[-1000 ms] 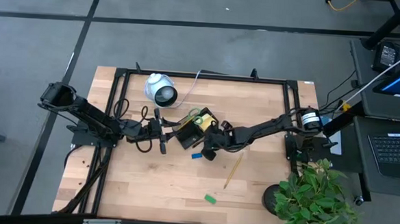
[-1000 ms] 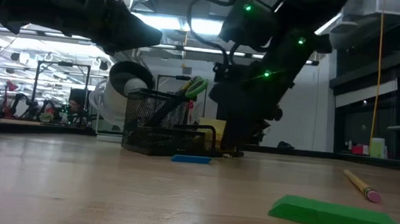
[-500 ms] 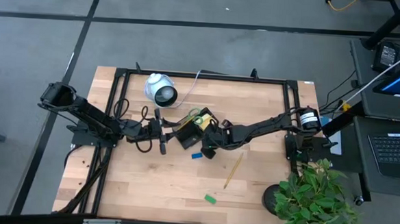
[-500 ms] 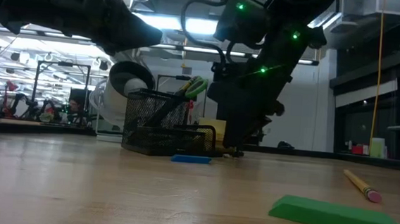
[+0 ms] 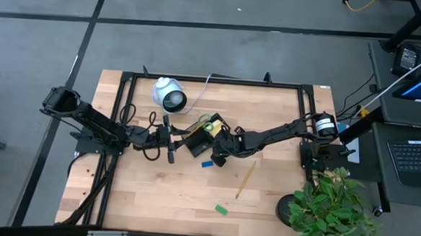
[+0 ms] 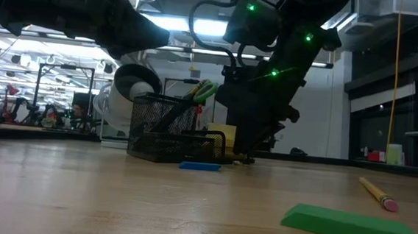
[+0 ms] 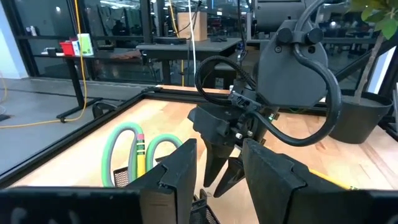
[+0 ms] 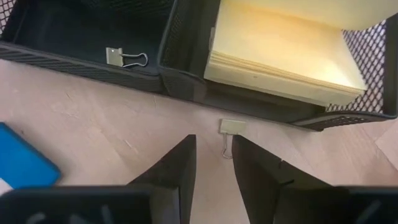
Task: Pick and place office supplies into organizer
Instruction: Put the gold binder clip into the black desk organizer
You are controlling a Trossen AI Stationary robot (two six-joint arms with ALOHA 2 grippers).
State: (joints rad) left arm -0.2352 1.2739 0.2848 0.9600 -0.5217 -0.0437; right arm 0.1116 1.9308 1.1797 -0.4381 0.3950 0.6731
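My right gripper [image 8: 214,171], fingers parted, hovers over a small metal binder clip [image 8: 230,129] beside the black mesh organizer [image 8: 186,84]; left gripper [image 7: 214,171] parted.

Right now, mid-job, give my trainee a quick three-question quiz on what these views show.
1. True or false: the yellow sticky-note pad already sits inside the organizer.
2. Which small item lies on the table just ahead of the right gripper? A) binder clip B) pencil C) green block
3. Fill in: the blue block lies on the ____, outside the organizer.

Key: 1 true; 2 A; 3 table.
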